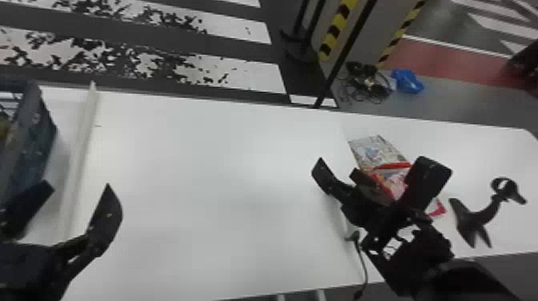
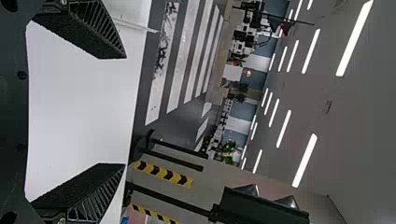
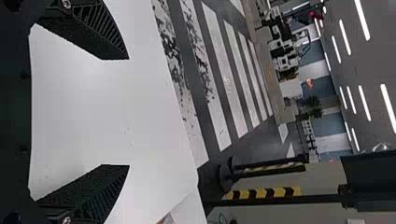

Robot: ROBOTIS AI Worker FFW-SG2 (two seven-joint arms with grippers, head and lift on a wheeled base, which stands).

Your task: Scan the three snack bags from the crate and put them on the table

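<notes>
The right gripper (image 1: 375, 163) is spread wide and empty, partly hiding the snack bags (image 1: 374, 151) on the table (image 1: 220, 160); a black stand (image 1: 476, 218) is to their right. The left gripper (image 1: 79, 186), also wide and empty, is near the crate (image 1: 30, 148).

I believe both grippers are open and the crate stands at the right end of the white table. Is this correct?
Wrong side: the head view shows the crate at the left end of the white table. The left gripper and right gripper are open, as you wrote.
</notes>
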